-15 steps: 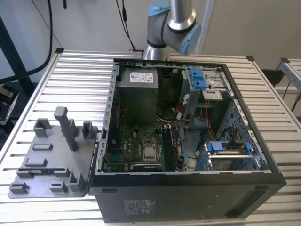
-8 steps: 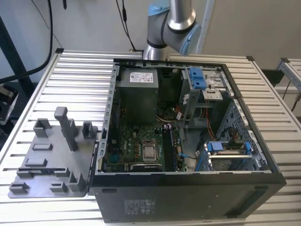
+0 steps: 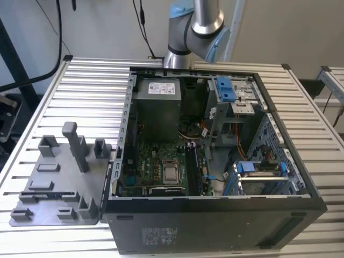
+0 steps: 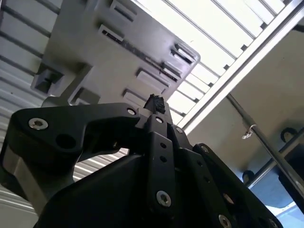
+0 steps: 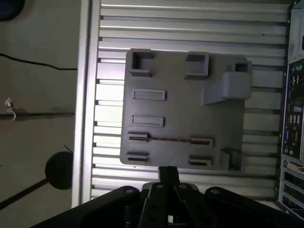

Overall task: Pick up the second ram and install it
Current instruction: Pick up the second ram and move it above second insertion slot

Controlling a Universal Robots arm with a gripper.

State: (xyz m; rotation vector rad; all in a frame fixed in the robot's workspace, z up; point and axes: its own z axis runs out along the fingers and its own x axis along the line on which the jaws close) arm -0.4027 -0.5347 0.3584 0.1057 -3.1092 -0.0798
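Gripper (image 5: 167,172) above the grey tray (image 5: 190,109), second ram (image 5: 168,139) not yet lifted
In the first wrist view the fingers are pressed together on nothing; the ram stands on edge between two slotted holders in the tray, which in the exterior view lies at nine o'clock from the open computer case (image 3: 215,217)

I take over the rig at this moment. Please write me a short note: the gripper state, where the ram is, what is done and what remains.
Gripper: shut, holding nothing, hovering near one edge of the grey tray.
Second ram: standing on edge in the tray's holders, apart from the gripper.
Computer case: open, beside the tray on the exterior view's right.
Done: nothing of this step shows.
Left: the ram is not yet picked up and not yet installed.
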